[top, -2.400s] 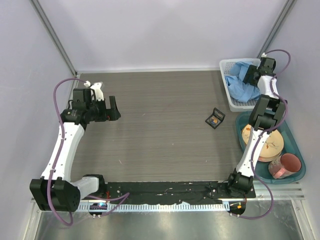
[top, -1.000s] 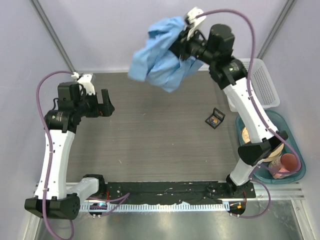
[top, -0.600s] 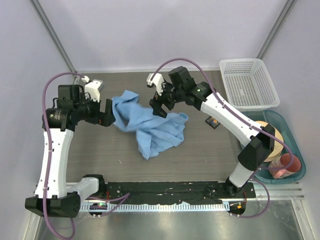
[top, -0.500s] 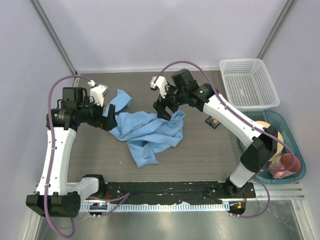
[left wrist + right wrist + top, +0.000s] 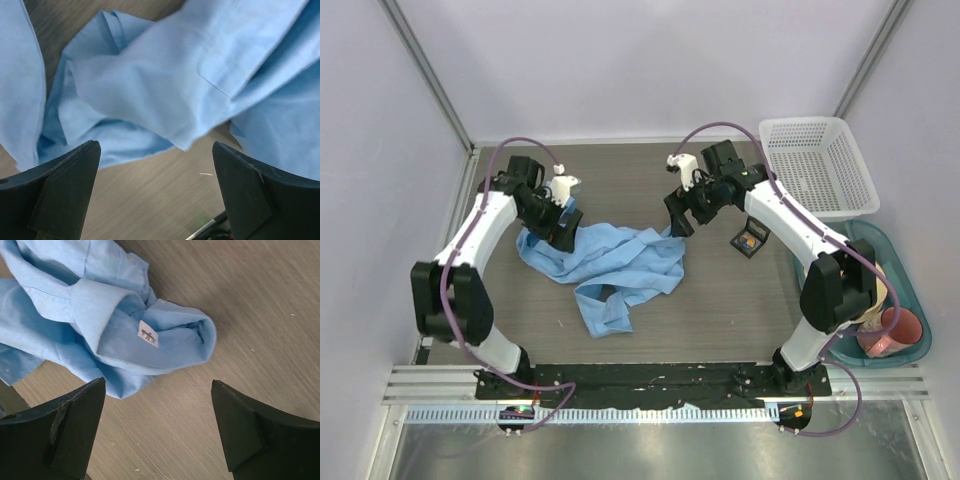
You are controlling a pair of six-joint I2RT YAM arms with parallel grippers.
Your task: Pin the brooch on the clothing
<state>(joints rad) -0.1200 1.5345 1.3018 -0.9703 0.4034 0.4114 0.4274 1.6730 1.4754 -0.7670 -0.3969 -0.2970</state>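
The clothing (image 5: 610, 262), a light blue shirt, lies crumpled on the table left of centre. Over its left part hangs my left gripper (image 5: 561, 216), open, with nothing between its fingers (image 5: 65, 192); the left wrist view shows folded cloth (image 5: 165, 85) just ahead of them. At the shirt's right edge my right gripper (image 5: 681, 214) is open and empty. Its wrist view shows the collar with a small label (image 5: 148, 334), while its own fingertips (image 5: 235, 425) are over bare table. The brooch (image 5: 750, 241), a tiny orange disc, sits in a small black case to the right.
The small black case (image 5: 744, 232) stands on the table right of the right gripper. A white mesh basket (image 5: 817, 170) is at the back right. A teal tray (image 5: 912, 300) at the right edge holds plates and a pink mug (image 5: 891, 331).
The right gripper carried the shirt from the basket to the table, let it go and drew back to the right. The left arm came down over the shirt's left part.
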